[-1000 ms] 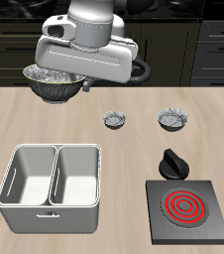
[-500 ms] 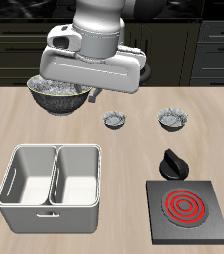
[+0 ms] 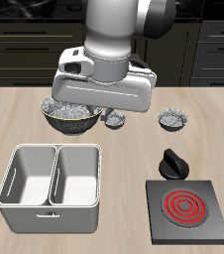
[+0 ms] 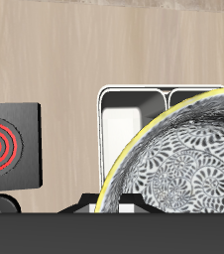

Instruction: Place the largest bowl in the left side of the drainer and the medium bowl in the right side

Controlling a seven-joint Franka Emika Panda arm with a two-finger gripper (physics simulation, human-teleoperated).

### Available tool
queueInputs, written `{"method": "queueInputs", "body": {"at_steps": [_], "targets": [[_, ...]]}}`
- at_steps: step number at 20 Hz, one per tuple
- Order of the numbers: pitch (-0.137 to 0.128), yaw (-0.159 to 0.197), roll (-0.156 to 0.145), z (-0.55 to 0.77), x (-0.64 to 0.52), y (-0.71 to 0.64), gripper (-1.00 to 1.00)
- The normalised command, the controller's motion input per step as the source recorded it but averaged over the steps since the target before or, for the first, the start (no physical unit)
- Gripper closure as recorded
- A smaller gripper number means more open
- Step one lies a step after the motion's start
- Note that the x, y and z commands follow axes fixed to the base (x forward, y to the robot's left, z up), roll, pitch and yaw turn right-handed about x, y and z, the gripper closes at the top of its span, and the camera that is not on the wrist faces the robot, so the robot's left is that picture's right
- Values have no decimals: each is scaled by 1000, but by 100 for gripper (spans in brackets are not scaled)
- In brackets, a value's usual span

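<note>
Now my pincer (image 3: pixel 81 102) grips the big bowl (image 3: pixel 70 115), aloft at the drainer's (image 3: pixel 51 211) twelve o'clock. I should centre it over the compartment beneath, then lower it level, clear of the walls.

gripper (image 3: pixel 84 96): fingers hidden behind the wrist housing in the exterior view; jaw state cannot be told
largest bowl (image 3: pixel 70 115): upper rim covered by the arm in the exterior view; cut off by the frame edge in the wrist view
smallest bowl (image 3: pixel 115 120): partly hidden by the arm housing
drainer (image 4: pixel 134 91): near part masked by the bowl in the wrist view
stove plate (image 4: pixel 10 144): cut off by the wrist view's edge
</note>
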Motion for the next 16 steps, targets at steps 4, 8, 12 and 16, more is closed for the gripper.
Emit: {"method": "queueInputs", "body": {"at_steps": [4, 8, 12, 16], "targets": [[21, -1, 15, -197, -7, 67, 100], [23, 0, 4, -203, 48, 17, 100], [44, 1, -13, -387, 120, -123, 100], [33, -24, 4, -300, 22, -42, 100]]}}
